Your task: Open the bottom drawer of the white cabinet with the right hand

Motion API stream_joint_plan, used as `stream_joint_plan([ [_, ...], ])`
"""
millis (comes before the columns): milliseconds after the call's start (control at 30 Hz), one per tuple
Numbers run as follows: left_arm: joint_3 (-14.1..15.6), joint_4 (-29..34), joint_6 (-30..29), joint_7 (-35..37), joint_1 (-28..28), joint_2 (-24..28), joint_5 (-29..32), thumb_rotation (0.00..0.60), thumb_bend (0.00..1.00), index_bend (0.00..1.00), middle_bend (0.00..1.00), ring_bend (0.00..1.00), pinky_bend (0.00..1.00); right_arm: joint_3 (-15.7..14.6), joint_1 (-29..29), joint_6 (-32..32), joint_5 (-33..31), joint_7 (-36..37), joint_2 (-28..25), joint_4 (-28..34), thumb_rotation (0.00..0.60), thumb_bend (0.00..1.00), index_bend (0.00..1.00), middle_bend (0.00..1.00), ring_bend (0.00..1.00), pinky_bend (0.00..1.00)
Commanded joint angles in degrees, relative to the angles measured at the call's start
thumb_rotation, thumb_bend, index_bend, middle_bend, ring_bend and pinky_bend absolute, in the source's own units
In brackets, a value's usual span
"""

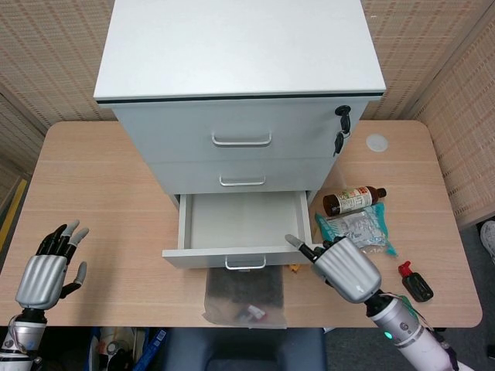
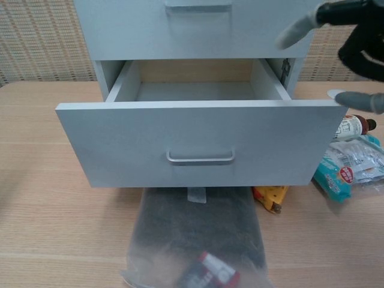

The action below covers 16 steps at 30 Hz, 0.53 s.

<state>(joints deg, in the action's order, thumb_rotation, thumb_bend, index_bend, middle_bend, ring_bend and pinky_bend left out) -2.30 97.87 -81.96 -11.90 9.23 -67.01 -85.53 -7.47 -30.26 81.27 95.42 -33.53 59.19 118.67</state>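
The white cabinet (image 1: pixel 240 85) stands at the back of the table with its bottom drawer (image 1: pixel 244 220) pulled out and empty inside. The drawer front (image 2: pixel 198 147) carries a metal handle (image 2: pixel 200 158), and nothing touches it. My right hand (image 1: pixel 344 267) hovers off the drawer's right front corner with fingers spread, holding nothing; in the chest view its fingertips (image 2: pixel 294 33) show at the upper right, above the drawer. At the table's left front edge my left hand (image 1: pixel 46 270) is raised and open, far from the cabinet.
A clear bag with dark contents (image 2: pixel 195 240) lies under the drawer front. Right of the cabinet lie a brown bottle (image 1: pixel 354 201), a blue-edged packet (image 1: pixel 356 232), a small black bottle (image 1: pixel 416 284) and a yellow object (image 2: pixel 269 197). Keys (image 1: pixel 340 127) hang from the top drawer's lock.
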Motion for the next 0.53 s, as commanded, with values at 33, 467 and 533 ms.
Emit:
stream_joint_plan([
  [33,-0.1,-0.1,0.1,0.0,0.1,0.0,0.1,0.600,0.49,0.12,0.00,0.05,0.13,0.0,4.8,4.7,-1.3,3.2,-3.5,-2.1,0.600,0.30,0.20,0.72,0.69,0.82],
  [467,-0.6,-0.1,0.3,-0.6,0.6,-1.2,0.5,0.600,0.49,0.12,0.00,0.05,0.13,2.1,14.8,5.8,-14.2,14.7,-0.6,-18.6,0.600,0.29,0.10,0.26,0.20,0.38],
  [533,-0.7,-0.1,0.1,-0.6,0.6,-1.3,0.4,0.600,0.49,0.11,0.00,0.05,0.13,2.6,16.1,6.4,-14.6,16.5,0.9,-21.3,0.600,0.29,0.07,0.22,0.18,0.35],
])
